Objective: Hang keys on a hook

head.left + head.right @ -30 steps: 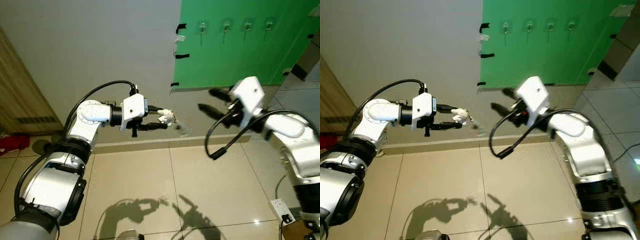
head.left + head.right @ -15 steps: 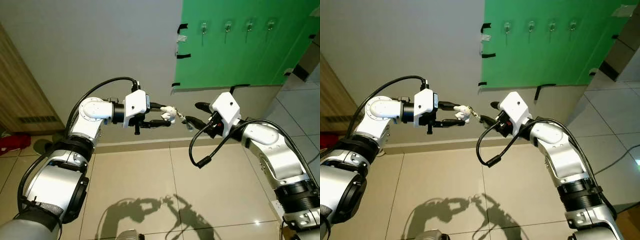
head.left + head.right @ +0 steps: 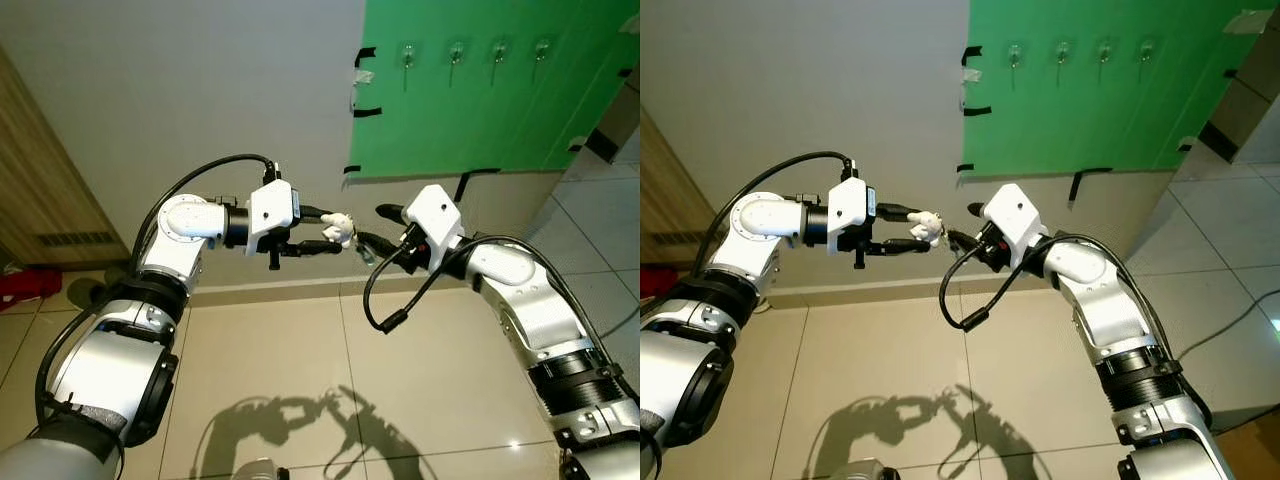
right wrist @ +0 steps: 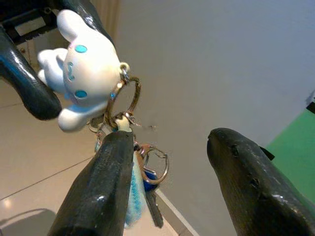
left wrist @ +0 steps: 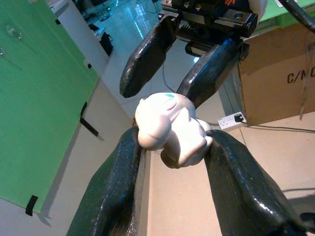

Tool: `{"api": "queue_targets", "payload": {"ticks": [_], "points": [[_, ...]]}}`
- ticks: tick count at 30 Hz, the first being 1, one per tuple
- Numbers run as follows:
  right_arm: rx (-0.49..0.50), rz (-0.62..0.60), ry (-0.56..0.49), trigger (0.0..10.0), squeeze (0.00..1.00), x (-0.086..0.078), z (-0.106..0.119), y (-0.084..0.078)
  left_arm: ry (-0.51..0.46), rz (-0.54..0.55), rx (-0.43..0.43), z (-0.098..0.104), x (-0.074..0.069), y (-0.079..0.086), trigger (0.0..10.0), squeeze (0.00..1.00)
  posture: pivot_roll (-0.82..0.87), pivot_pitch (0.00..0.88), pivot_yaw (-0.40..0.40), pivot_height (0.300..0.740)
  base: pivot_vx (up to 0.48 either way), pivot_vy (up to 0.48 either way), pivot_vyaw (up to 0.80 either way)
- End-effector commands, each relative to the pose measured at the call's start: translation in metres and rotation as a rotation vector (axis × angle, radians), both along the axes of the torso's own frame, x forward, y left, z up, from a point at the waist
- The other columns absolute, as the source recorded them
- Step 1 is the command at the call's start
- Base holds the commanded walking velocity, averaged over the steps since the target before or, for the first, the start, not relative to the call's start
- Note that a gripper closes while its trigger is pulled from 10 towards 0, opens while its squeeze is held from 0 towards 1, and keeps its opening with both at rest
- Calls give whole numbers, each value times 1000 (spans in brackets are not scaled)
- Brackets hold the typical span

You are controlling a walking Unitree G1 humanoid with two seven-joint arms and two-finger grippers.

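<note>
Right now the left gripper [image 3: 322, 232] is held out in front of the robot at chest height, its two black fingers [image 5: 113, 196] pressed against either side of a small white figurine charm [image 5: 170, 129] with blue eyes — a firm pinch, with the charm sitting between the fingertips. From the charm a metal ring [image 4: 123, 101] hangs down, and below it the keys [image 4: 147, 184] dangle with a pale blue tag beside them. The bunch hangs in the air between the two arms, well apart from the wall.

The right gripper [image 3: 378, 232] reaches in from the robot's right, pointing toward the left one so that the two meet nearly tip to tip. Its fingers [image 4: 106, 189] are spread wide; in the right wrist view one finger lies just beside the hanging ring and keys, seemingly touching them, while the other stands clear on the far side. Nothing is clamped between them.

Behind and above the arms, a green panel [image 3: 480, 100] is fixed to the grey wall with strips of black tape, and a row of four small hooks [image 3: 455, 50] runs along its upper part — far from the keys. A black cable [image 3: 385, 300] loops beneath the right wrist, and both arms cast shadows on the beige tiled floor [image 3: 300, 380]
</note>
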State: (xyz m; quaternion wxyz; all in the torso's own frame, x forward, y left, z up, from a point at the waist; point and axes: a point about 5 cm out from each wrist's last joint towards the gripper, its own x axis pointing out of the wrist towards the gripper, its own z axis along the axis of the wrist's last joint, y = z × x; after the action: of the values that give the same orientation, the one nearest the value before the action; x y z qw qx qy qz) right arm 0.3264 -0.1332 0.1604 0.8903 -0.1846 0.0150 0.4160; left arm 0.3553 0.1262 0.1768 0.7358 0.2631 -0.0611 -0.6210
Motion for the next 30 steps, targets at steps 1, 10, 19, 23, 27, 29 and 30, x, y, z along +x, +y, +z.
{"api": "queue_targets", "payload": {"ticks": [1, 10, 19, 23, 27, 29, 30], "points": [[-9, 30, -16, 10000, 0, 1, 4, 4, -34, -6, 0, 10, 2, -1, 10000, 0, 11, 0, 75, 740, 0, 0, 0], [-5, 62, -9, 10000, 0, -1, 3, 7, -33, -2, 8, 9, 2, 0, 10000, 0, 11, 0, 77, 740, 0, 0, 0], [-22, 91, 10, 10000, 0, -7, 1, 7, -31, -1, 18, 8, 3, 0, 10000, 0, 9, 0, 78, 740, 0, 0, 0], [-5, 100, 18, 10000, 0, -9, 2, 8, -30, 1, 22, 7, 3, 0, 10000, 0, 7, 0, 79, 740, 0, 0, 0], [22, 99, 20, 10000, 0, -8, 4, 9, -30, -1, 24, 7, 2, 0, 10000, 0, 6, 0, 79, 740, 0, 0, 0], [46, 95, 24, 10000, 0, -8, 5, 10, -29, -3, 23, 7, 2, -1, 10000, 0, 6, 0, 79, 740, 0, 0, 0], [57, 94, 25, 10000, 0, -8, 6, 10, -30, -4, 22, 7, 2, -1, 10000, 0, 7, 0, 79, 740, 0, 0, 0]]}}
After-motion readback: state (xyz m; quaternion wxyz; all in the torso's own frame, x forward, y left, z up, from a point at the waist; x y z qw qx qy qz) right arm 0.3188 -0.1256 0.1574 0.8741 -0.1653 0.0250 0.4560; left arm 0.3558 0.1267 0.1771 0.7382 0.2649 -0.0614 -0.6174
